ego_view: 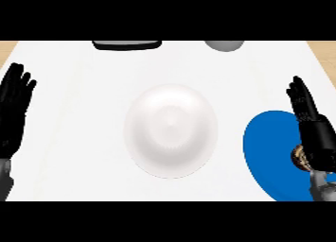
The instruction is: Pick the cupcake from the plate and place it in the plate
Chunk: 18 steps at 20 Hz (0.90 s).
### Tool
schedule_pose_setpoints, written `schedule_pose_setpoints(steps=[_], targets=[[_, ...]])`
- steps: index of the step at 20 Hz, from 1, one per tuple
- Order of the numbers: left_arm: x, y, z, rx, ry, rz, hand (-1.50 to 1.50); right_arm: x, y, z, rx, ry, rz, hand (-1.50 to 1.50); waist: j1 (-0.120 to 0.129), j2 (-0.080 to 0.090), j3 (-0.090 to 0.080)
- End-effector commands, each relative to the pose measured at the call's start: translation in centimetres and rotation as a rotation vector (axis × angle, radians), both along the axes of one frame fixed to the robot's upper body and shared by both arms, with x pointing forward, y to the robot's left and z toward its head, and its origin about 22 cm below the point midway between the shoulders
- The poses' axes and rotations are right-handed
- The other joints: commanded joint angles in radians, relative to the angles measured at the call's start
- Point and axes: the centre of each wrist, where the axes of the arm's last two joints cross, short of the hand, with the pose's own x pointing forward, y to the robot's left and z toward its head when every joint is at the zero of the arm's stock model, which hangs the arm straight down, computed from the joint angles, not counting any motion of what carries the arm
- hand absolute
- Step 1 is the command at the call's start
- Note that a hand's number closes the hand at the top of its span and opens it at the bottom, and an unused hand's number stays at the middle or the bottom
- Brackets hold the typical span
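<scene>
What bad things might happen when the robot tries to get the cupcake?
The cupcake sits on the blue plate, mostly hidden behind the right hand, so the hand may bump it or tip it over instead of closing round it. The blue plate lies close to the counter's near edge, so a push might slide it off. The white plate is a reach away, so the cupcake might land on the counter short of it.

Two plates, one white (171, 131) and one blue (269, 151), one cupcake (299, 156), two hands.
</scene>
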Motion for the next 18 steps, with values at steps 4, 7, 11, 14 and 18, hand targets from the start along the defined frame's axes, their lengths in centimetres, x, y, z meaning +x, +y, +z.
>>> schedule_pose_setpoints(steps=[4,7,11,14,18], targets=[[-2.7,-1.6,-5.7,0.013,0.234,-0.004,0.00,-1.3,-4.1,2.0,0.208,0.063,0.275,1.50,0.021,0.007,0.006],[-2.6,-1.2,-7.4,-0.004,0.314,0.031,0.00,-0.5,-8.4,8.4,-0.463,-0.027,0.179,1.50,-0.013,0.012,-0.028],[-2.9,-2.3,-9.2,-0.028,0.387,0.033,0.00,-2.9,-12.0,3.6,-0.660,-0.074,0.067,1.50,-0.019,0.021,0.008],[-3.1,-3.2,-9.8,-0.038,0.402,0.017,0.00,-4.7,-11.6,-3.5,0.027,-0.024,-0.038,1.50,-0.013,0.019,0.013],[-3.5,-2.7,-9.9,-0.022,0.405,0.010,0.00,-7.6,-13.8,-5.5,0.223,-0.127,0.199,-1.50,0.004,0.011,0.010]])
